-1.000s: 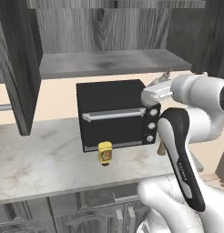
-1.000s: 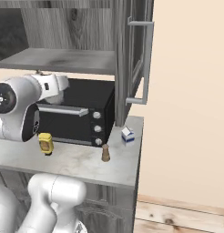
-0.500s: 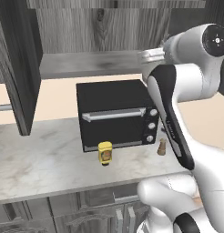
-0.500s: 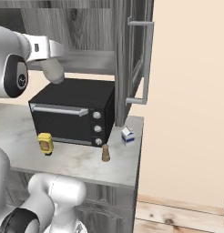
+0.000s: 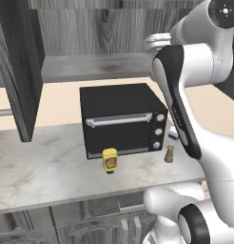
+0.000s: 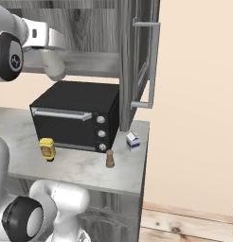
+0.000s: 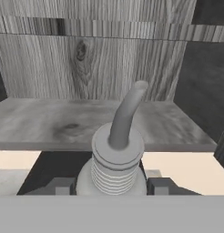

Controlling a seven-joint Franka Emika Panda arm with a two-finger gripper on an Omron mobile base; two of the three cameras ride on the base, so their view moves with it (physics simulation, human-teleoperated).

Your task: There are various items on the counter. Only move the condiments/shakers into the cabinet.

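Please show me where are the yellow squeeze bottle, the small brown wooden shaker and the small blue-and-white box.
yellow squeeze bottle (image 5: 110,159), left base view, on its labelled body.
small brown wooden shaker (image 6: 109,159), right base view, mid-body.
small blue-and-white box (image 6: 132,140), right base view, front face.

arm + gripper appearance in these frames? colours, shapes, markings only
The arm is glossy white with rounded tubular links, a long black panel along one link bearing small pale markings, and dark circular joint caps with light centres. No loose cables show. The gripper has two small, blocky dark grey finger tips.
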